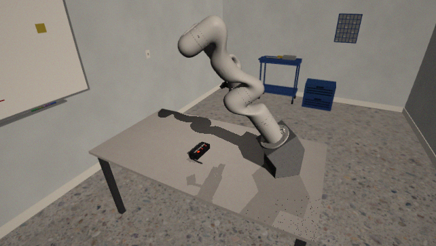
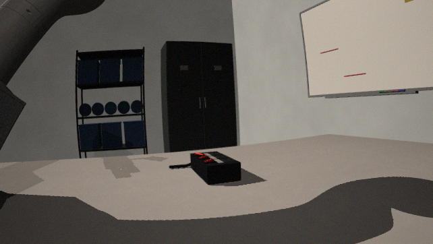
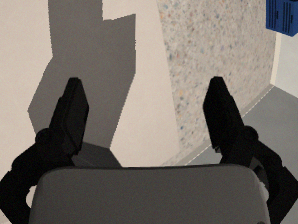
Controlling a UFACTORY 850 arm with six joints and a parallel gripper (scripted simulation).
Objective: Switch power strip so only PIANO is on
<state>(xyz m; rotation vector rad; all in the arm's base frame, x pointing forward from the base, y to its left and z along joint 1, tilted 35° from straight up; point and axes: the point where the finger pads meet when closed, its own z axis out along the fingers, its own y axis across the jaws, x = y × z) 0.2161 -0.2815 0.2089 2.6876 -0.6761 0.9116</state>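
The black power strip (image 1: 199, 150) lies flat on the table, right way up, with three red switches in a row on top and a short black cord at one end. It also shows in the exterior view (image 2: 216, 166), where white labels sit beside the red switches (image 2: 204, 157); the label text is too small to read. My gripper (image 3: 146, 91) is open and empty, high above the table's far edge, well away from the strip. In the top view the gripper (image 1: 225, 85) is mostly hidden behind the arm.
The arm's grey base block (image 1: 285, 154) stands on the table's right side. A blue cart (image 1: 280, 73) and blue crate (image 1: 319, 94) stand on the floor by the far wall. A whiteboard (image 1: 34, 58) hangs on the left wall.
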